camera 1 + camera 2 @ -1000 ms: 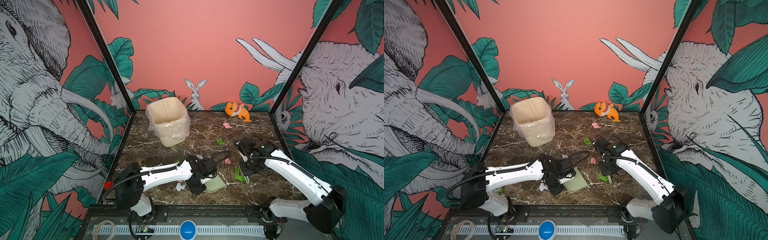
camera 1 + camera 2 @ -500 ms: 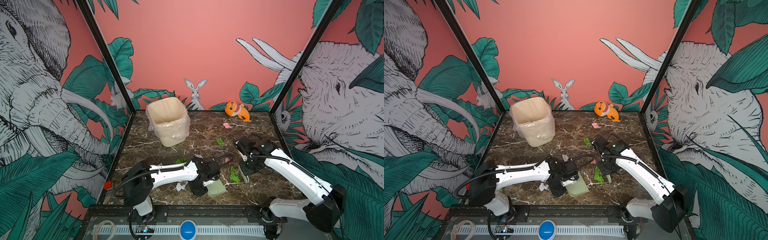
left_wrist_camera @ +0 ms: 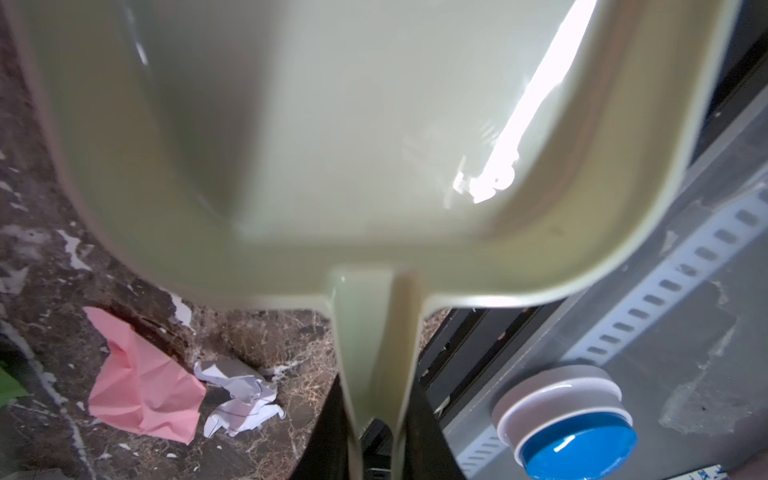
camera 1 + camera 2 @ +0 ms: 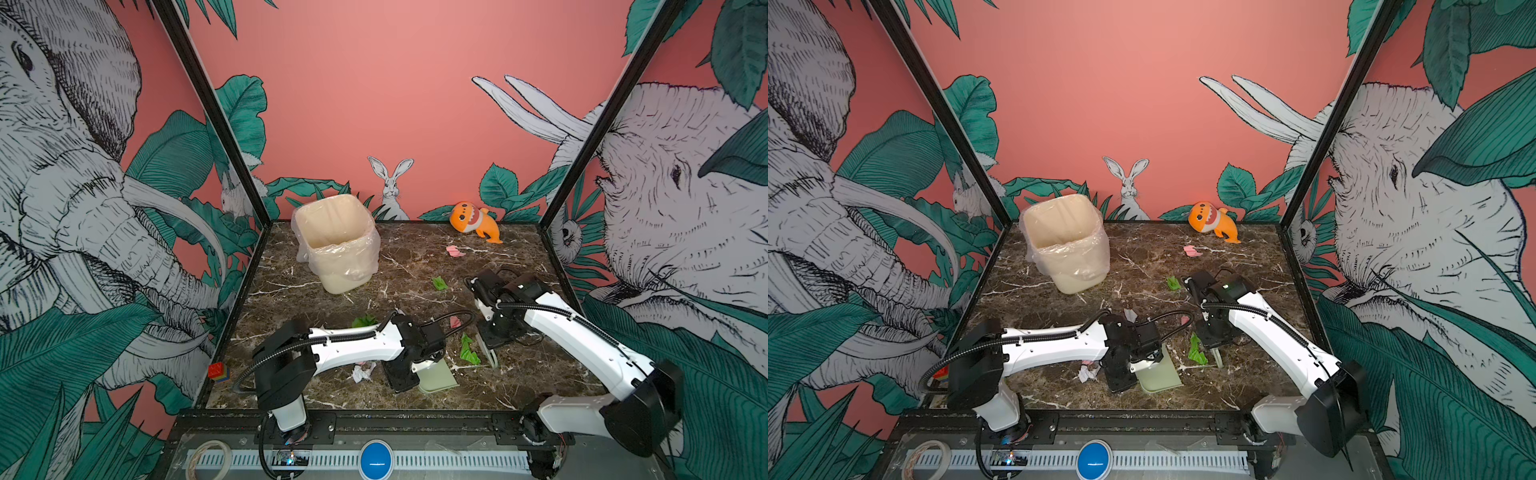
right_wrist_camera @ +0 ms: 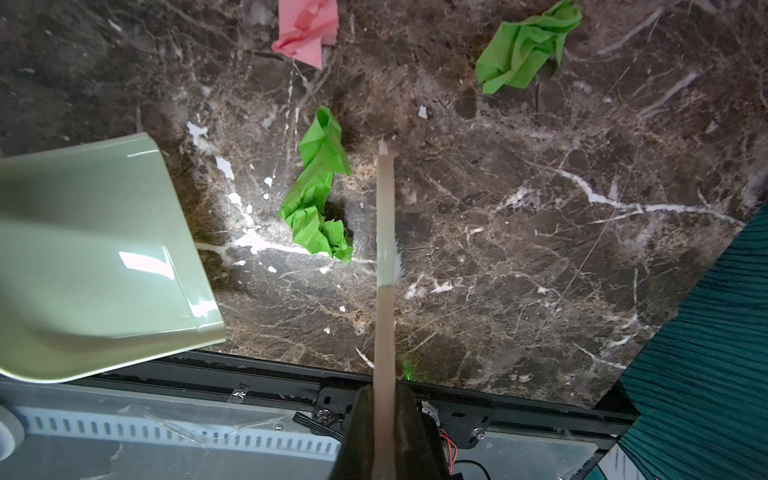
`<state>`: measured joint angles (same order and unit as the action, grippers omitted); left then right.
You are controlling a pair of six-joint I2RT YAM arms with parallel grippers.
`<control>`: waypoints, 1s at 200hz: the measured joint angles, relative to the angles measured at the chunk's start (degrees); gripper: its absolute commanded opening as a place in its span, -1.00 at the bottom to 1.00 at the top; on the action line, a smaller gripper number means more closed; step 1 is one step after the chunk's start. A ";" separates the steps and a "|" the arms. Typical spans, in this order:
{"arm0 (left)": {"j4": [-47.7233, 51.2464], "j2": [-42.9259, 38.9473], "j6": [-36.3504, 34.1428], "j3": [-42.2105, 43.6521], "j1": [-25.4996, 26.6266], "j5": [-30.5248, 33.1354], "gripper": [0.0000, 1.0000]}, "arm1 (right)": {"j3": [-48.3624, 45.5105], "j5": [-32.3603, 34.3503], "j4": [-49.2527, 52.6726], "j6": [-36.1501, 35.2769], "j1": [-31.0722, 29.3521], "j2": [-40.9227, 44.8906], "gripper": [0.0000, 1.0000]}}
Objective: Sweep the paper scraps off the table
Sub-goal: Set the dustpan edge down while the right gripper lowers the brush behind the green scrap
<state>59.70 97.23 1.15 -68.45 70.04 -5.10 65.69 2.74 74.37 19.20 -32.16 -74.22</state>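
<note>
Green crumpled paper scraps (image 5: 318,187) lie between glossy dustpan (image 5: 95,249) and brush (image 5: 385,216).

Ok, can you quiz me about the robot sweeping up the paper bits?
1. True or false: the left gripper grips the handle of the pale green plastic dustpan.
2. What lies between the dustpan and the thin pale brush? A) a crumpled bright green paper scrap B) a spoon C) a cup
3. What colour is the paper scrap nearest the orange plush shark?
Key: 1 true; 2 A; 3 pink.
</note>
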 measured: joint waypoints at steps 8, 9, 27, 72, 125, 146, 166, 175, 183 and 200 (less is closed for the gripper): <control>-0.09 0.26 -0.22 0.00 0.00 0.22 -0.81 | -0.02 -0.46 -0.15 -0.35 0.68 0.37 -1.00; -0.11 0.28 -0.24 0.00 0.00 0.22 -0.81 | -0.02 -0.50 -0.17 -0.39 0.74 0.39 -1.00; -0.44 1.05 -0.81 -0.07 0.02 0.70 -0.81 | -0.02 -1.57 -0.50 -1.05 1.55 0.52 -1.00; -1.44 2.64 -2.47 -1.22 0.00 1.20 -0.81 | -0.02 -2.93 -0.85 -2.71 2.19 -0.17 -1.00; -1.88 3.93 -3.74 -2.69 0.00 1.36 -0.82 | 0.33 -4.24 -0.83 -4.11 4.20 -0.61 -1.00; -2.12 5.05 -3.98 -3.28 0.00 1.55 -0.82 | 0.72 -4.83 -0.81 -4.74 5.64 -0.61 -1.00; -2.32 6.05 -4.02 -3.93 0.02 1.55 -0.82 | 1.27 -5.07 -0.74 -5.57 6.88 -0.66 -1.00; -2.36 6.34 -4.02 -4.11 0.00 1.55 -0.82 | 1.66 -5.07 -0.57 -5.92 7.30 -0.83 -1.00; -2.36 6.49 -4.02 -4.31 0.00 1.55 -0.82 | 1.95 -5.07 -0.55 -6.16 7.56 -1.05 -1.00; -2.43 6.71 -4.00 -4.83 0.00 1.53 -0.82 | 2.16 -5.38 -0.57 -6.64 7.85 -1.53 -1.00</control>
<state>57.28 103.94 -2.85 -73.28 70.04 -3.57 67.85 -2.63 73.80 12.56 -24.32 -75.75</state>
